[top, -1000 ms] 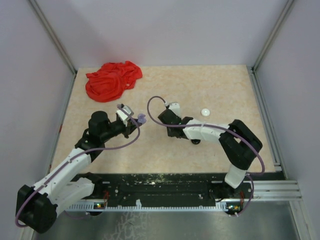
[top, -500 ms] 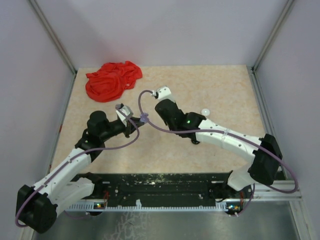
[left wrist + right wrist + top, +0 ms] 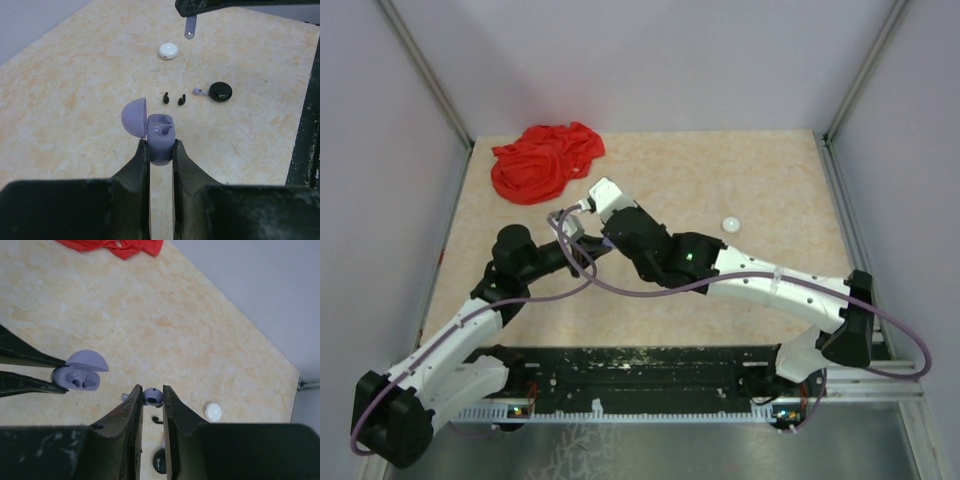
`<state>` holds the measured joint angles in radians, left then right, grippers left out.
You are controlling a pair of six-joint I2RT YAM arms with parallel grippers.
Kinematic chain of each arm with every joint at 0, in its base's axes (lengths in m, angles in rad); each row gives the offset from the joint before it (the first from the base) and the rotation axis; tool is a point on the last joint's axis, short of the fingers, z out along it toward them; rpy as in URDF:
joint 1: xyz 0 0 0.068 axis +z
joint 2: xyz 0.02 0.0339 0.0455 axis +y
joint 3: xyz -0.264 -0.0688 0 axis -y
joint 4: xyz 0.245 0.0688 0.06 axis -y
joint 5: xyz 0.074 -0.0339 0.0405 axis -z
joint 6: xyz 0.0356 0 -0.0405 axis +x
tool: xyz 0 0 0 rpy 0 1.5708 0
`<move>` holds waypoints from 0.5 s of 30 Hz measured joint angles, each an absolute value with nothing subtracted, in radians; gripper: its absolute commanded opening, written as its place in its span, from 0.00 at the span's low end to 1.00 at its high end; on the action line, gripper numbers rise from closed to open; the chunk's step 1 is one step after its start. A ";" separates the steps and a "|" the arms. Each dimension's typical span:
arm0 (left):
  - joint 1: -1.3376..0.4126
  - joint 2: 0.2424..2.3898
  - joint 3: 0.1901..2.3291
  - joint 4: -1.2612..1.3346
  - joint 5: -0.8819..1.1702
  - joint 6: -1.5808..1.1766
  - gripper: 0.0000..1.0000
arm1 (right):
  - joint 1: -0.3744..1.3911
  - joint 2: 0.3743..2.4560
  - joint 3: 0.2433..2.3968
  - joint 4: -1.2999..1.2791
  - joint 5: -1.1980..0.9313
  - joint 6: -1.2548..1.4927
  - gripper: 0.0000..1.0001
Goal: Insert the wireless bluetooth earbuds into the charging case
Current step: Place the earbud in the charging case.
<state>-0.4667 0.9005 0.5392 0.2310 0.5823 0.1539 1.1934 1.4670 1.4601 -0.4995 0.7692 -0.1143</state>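
Near centre: two black buds point(image 3: 165, 98), a loose lavender bud point(image 3: 200, 91) beside a black case point(image 3: 220, 91). Higher up, left gripper point(image 3: 161, 147) clamps the open lavender case point(image 3: 161, 131) (lid tipped back); right gripper point(image 3: 151, 390) pinches a second lavender bud point(image 3: 152, 396) near it, apart. White case point(image 3: 168, 50) right, red cloth point(image 3: 545, 160) far left.

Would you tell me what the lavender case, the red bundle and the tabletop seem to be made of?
The lavender case looks like smooth matte plastic, with moulded sockets. The red bundle is soft fabric, crumpled in folds. The tabletop is probably laminate: a beige marbled print on a hard, flat surface.
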 measured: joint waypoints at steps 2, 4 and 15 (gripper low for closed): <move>-0.467 0.897 0.533 0.246 0.592 0.149 0.01 | 1.214 1.475 1.466 -0.495 0.777 -0.142 0.13; -0.467 0.891 0.524 0.264 0.601 0.142 0.01 | 1.236 1.495 1.474 -0.494 0.783 -0.169 0.13; -0.467 0.845 0.476 0.362 0.644 0.099 0.01 | 1.274 1.565 1.475 -0.480 0.780 -0.235 0.13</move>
<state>-0.4667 0.8448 0.4763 0.3618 0.6437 0.0990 1.2743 1.5650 1.4746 -0.4801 0.7795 -0.2348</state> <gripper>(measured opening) 0.173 0.184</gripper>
